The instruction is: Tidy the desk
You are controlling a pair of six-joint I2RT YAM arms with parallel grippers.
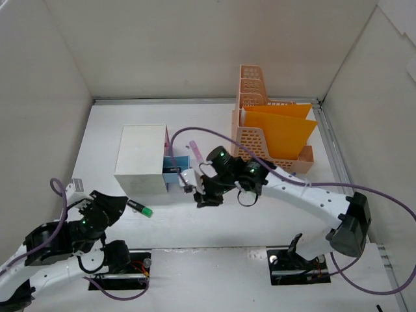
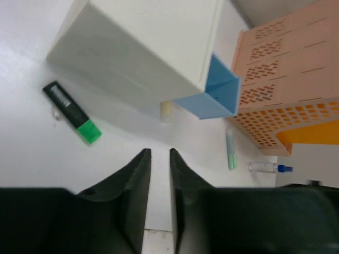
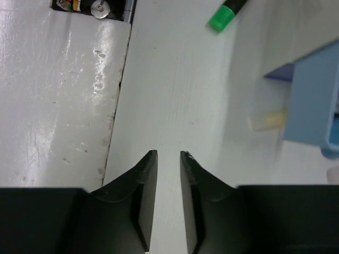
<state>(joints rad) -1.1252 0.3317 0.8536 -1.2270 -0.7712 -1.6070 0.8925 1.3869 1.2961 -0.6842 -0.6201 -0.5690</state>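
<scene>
A: How many storage pieces sit on the surface (image 1: 260, 208)?
B: Two. One white drawer unit (image 1: 140, 159) with a single blue drawer (image 2: 220, 90), and one peach rack (image 1: 253, 140).
A: Anything in the rack?
B: Two orange folders (image 1: 283, 133).
A: Writing things?
B: Three that I can make out: one green-capped highlighter (image 2: 72, 111), one pink stick (image 1: 194, 151) and one pale green stick (image 2: 231, 149).
A: Small bits?
B: One cream block (image 2: 166, 111) and one clear bottle (image 2: 267, 167) with a blue cap.

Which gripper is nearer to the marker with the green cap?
Left. The left gripper is just beside the marker, at its black end; the right gripper is farther right, near the blue drawer.
</scene>
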